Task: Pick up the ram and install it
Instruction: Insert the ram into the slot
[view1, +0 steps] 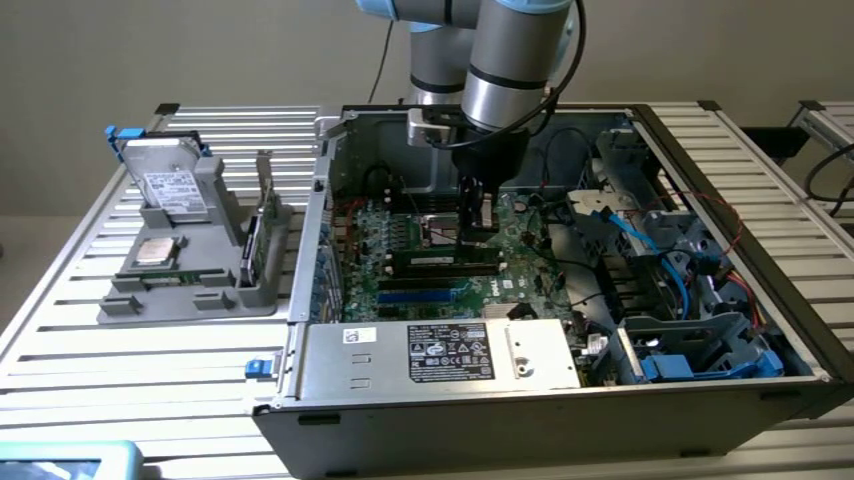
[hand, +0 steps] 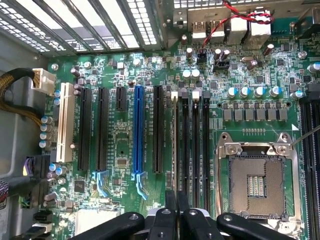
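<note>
The arm (view1: 514, 70) reaches down into the open PC case (view1: 534, 425) sitting on the slatted table (view1: 80, 330). Its gripper (view1: 478, 235) is shut and empty at one end of the ram (view1: 487, 210), which stands upright in one of the black memory slots (view1: 441, 265). Over on the exterior view's left there's a gray holder (view1: 200, 300) with a hard drive (view1: 174, 185) at the far end and a CPU (view1: 158, 250) nearer.

Silver-grey tubular metal arm (view1: 507, 70), pale blue joint cap (view1: 400, 8) above it, black cable (view1: 577, 50) beside it, black link-arm gripper (hand: 177, 196) with silver screws (hand: 134, 217).
</note>
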